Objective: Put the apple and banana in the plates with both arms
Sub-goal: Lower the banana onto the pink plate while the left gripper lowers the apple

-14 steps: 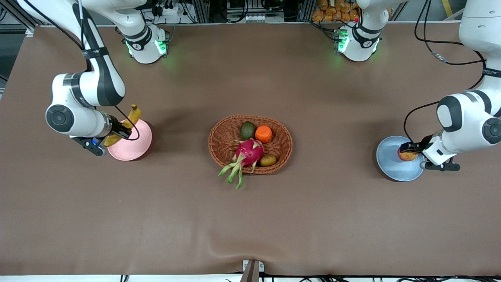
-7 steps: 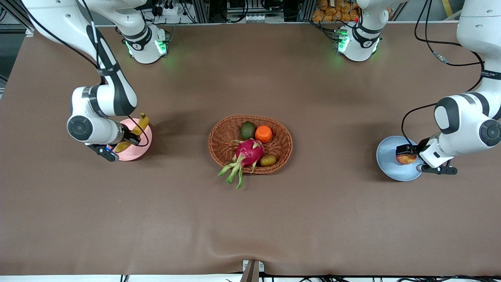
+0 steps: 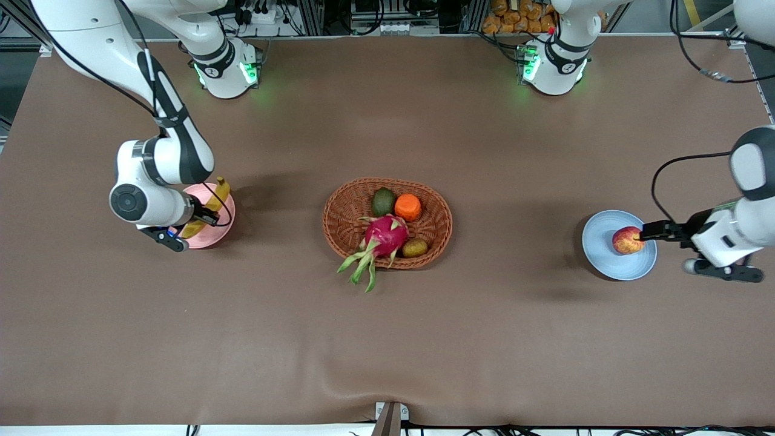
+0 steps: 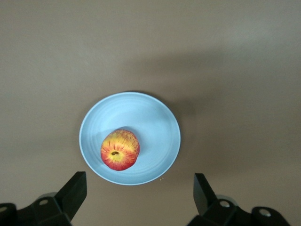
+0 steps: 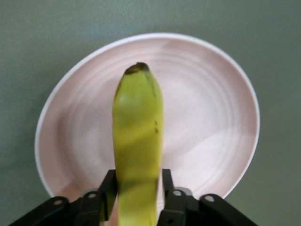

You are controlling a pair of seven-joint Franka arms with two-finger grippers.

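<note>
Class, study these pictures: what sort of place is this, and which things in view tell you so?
Most likely a robotics lab. The table is a brown bench with two arm bases bolted along one edge. One pincer is letting go of a banana on a pink plate. Cables and equipment racks line the bench edge by the bases.

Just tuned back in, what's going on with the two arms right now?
The apple lies in the blue plate at the left arm's end of the table; the left gripper is open and up above the plate's edge, holding nothing. The right gripper is opening to let go of the banana on the pink plate at the right arm's end. The basket of other fruit sits mid-table, untouched. So the apple is placed, and the banana is just being let go.
</note>
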